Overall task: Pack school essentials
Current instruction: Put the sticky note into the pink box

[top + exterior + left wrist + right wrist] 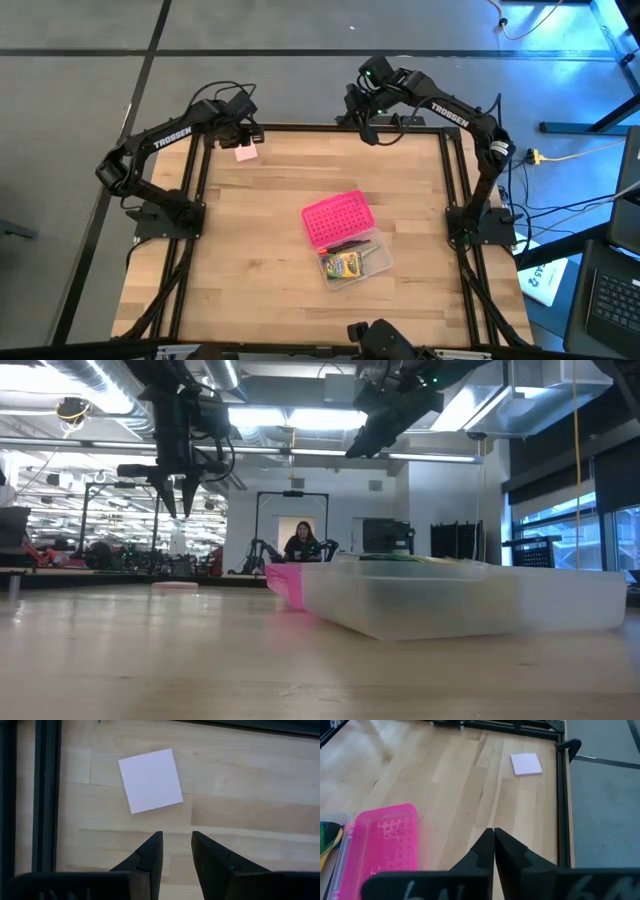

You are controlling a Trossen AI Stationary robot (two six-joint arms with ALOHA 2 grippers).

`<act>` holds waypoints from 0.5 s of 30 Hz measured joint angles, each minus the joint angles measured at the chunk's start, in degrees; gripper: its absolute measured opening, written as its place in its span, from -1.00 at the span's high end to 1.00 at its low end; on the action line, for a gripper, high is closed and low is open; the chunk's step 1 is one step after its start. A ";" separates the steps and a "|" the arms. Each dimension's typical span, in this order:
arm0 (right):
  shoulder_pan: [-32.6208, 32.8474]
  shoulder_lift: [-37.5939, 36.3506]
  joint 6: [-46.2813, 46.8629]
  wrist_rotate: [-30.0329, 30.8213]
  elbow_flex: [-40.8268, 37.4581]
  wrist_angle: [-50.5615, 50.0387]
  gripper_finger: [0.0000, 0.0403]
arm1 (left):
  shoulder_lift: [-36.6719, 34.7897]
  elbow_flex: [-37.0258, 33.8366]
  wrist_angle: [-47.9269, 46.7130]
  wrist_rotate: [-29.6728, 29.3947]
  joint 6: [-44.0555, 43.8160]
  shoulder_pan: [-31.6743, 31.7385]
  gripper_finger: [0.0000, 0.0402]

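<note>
Hovering over the pink sticky-note pad (150, 780), left gripper (176, 851) raised at the table's far-left corner.
Its fingers stand slightly spread with nothing between them; pad lies flat on the wooden table (250, 240) just beside the frame rail. Right gripper (493, 845) hangs above the far-right edge, fingers pressed together, empty. Clear case (356, 263) at centre holds the crayon box (343, 266); pink perforated lid (336, 218) tilted open.
</note>
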 joint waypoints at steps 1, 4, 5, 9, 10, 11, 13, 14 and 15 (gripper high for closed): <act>0.00 0.00 -0.01 0.00 0.00 0.00 0.92 | 0.00 0.00 0.00 0.01 0.01 0.00 0.52; 0.00 0.00 0.02 0.02 0.00 -0.02 0.92 | 0.00 0.00 -0.02 -0.01 -0.01 0.00 0.52; 0.00 0.00 0.02 0.02 0.00 -0.02 0.92 | 0.00 0.00 0.00 -0.01 0.01 0.00 0.52; 0.00 0.00 0.02 0.04 0.00 -0.04 0.92 | 0.00 0.00 -0.02 -0.01 0.00 0.00 0.52; 0.00 0.00 0.02 0.04 0.00 -0.03 0.92 | 0.00 0.00 -0.02 -0.01 0.00 0.00 0.52; 0.00 0.00 0.02 0.03 0.00 -0.04 0.92 | 0.00 0.00 -0.02 -0.01 -0.04 0.00 0.52; 0.00 0.00 0.02 0.07 0.00 -0.04 0.92 | 0.00 0.00 -0.01 0.10 -0.02 0.00 0.52; 0.00 0.00 0.02 0.09 0.00 -0.04 0.92 | 0.00 0.00 0.15 0.45 -0.10 0.00 0.52; 0.00 0.00 0.02 0.09 0.00 -0.04 0.92 | 0.00 0.00 0.48 0.48 -0.38 0.00 0.52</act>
